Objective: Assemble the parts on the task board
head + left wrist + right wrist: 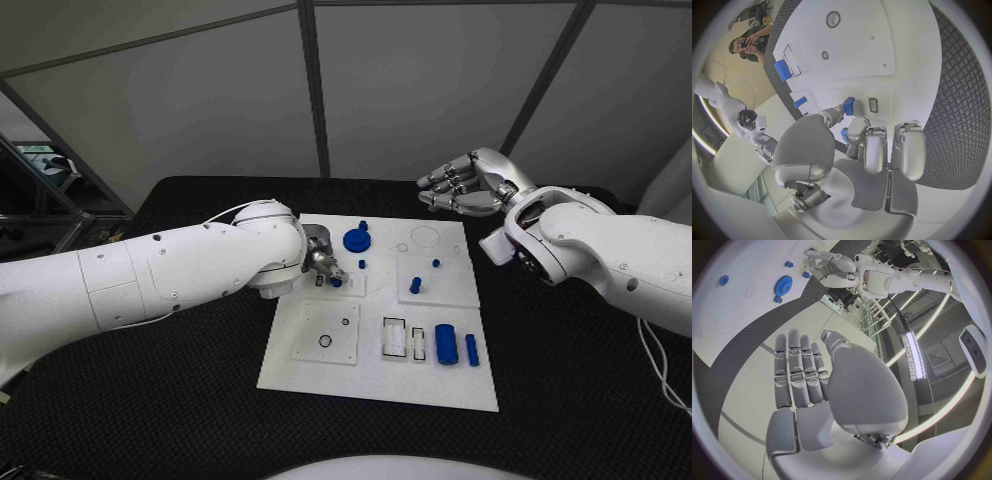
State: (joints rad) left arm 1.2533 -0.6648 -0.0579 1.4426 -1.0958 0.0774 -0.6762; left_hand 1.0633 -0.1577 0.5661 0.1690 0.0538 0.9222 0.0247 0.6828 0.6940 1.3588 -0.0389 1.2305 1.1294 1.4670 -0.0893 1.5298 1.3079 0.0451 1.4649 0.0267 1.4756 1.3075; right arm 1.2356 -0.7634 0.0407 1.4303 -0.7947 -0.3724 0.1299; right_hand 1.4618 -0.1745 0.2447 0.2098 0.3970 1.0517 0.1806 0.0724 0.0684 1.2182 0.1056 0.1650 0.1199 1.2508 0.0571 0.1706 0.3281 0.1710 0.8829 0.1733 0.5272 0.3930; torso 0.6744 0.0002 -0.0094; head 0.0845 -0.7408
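Left hand (323, 262): at nine o'clock of white task board (378, 385), fingertips pinching small blue peg (848, 106) over board. Right hand (464, 183): raised at one o'clock beyond board, fingers curled together, nothing held. Blue gear (356, 239): at board's twelve o'clock.

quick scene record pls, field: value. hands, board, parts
left robot hand: low over task board's middle left, fingertips at a small blue part
right robot hand: raised past board's far right corner, holds nothing
task board: white, centre of black table
blue gear: far part of board
blue cylinder: near right, lying flat
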